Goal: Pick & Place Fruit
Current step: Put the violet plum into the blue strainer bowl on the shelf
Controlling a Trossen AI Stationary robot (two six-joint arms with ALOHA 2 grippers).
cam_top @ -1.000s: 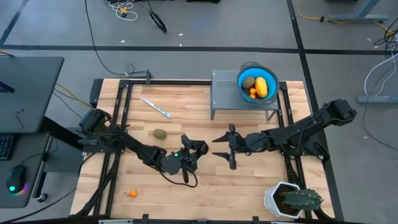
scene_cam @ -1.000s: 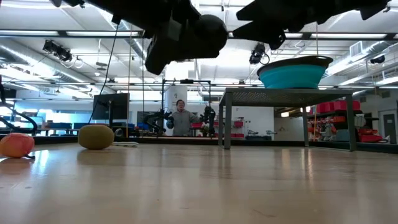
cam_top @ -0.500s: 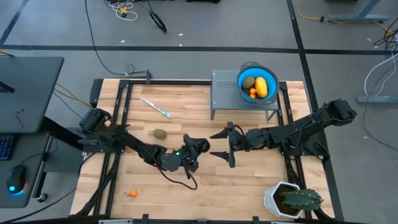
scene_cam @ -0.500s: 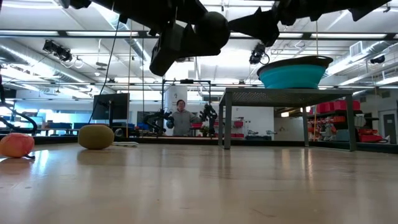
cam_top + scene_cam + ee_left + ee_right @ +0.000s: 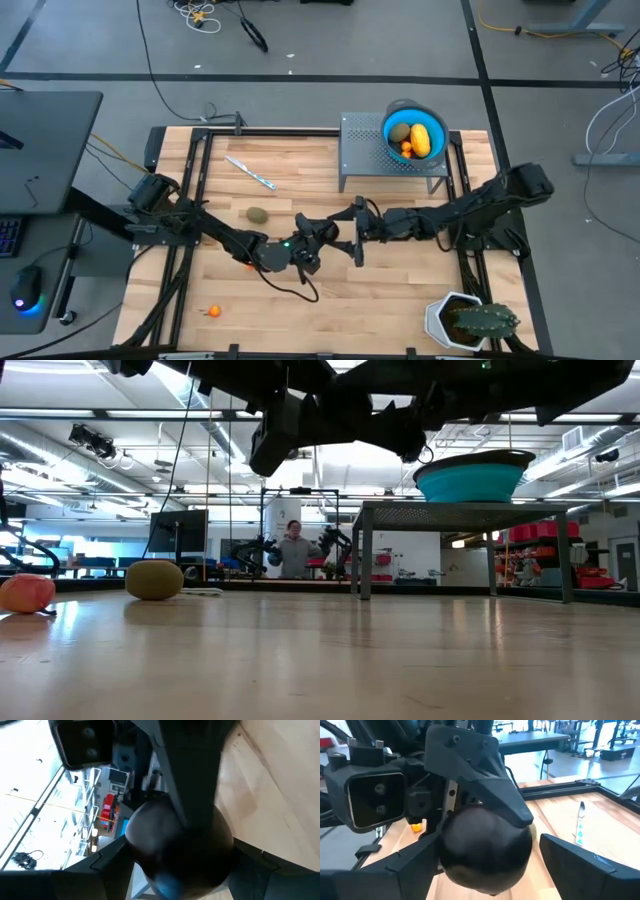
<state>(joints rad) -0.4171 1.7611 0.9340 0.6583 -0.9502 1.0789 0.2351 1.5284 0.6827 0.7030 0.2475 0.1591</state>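
The near-black round fruit is in the air over the table's middle, held by my left gripper, which is shut on it. My right gripper is open and reaches in from the right. In the right wrist view its fingers stand on either side of the fruit. One olive-brown oval and an orange-red bit rest on the table. The yellow oblong, the other oval and more orange bits lie in the blue bowl. My left gripper pinches the near-black round fruit between its two fingers, coming roughly level from the table's left. The fruit is lifted clear of the table. My right gripper's fingers straddle the same fruit across the left fingers; whether they touch it, I cannot tell.
The blue bowl stands on a grey perforated stand at the far right. A thin silvery stick lies far left of middle. A potted cactus stands at the near right corner. A person is in the room behind.
My right gripper has moved toward the table's left, staying open, until its fingers stand around the fruit in my left gripper. My left gripper has kept the fruit in the air, drifting slightly toward the far edge.
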